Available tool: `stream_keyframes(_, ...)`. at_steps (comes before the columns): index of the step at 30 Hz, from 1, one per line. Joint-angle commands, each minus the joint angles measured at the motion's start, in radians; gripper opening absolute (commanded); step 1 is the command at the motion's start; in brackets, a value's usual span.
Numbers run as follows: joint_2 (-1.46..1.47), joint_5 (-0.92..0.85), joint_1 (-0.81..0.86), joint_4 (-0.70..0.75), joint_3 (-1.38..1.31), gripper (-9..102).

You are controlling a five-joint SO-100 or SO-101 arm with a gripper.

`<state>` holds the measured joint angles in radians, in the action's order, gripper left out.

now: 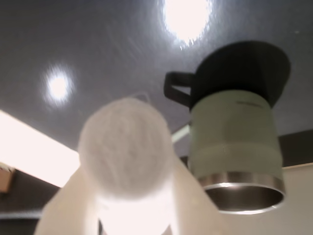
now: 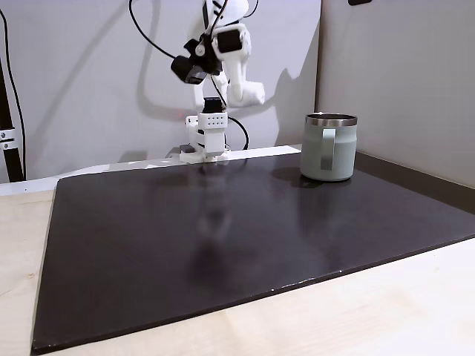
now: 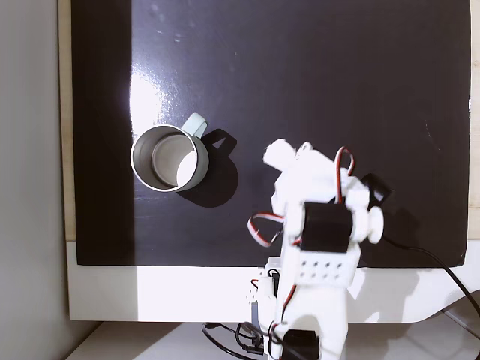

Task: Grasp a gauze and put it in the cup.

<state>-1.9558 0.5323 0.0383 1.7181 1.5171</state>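
A glossy black mat (image 2: 223, 237) is laid over a pale wooden table (image 2: 386, 311), with a grey wall behind in a fixed view. The white arm (image 3: 315, 225) is raised above the mat's rear edge. The cup (image 2: 329, 147) is set upright on the mat, well apart from the jaws; in the wrist view the cup (image 1: 234, 147) is seen beside them, its picture inverted. The gripper (image 1: 128, 161) is seen clenched on the gauze (image 1: 124, 147), which is held between the jaws, clear of the mat, its round end turned toward the wrist camera.
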Motion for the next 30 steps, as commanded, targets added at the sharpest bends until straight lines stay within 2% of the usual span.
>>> stream_keyframes(1, -0.043, -0.009, -0.038, -0.002, -0.060, 0)
stream_keyframes(16, -0.008, -0.137, -0.449, -0.080, -0.167, 0)
stream_keyframes(30, 0.264, -0.192, -0.577, -0.176, -0.245, 0)
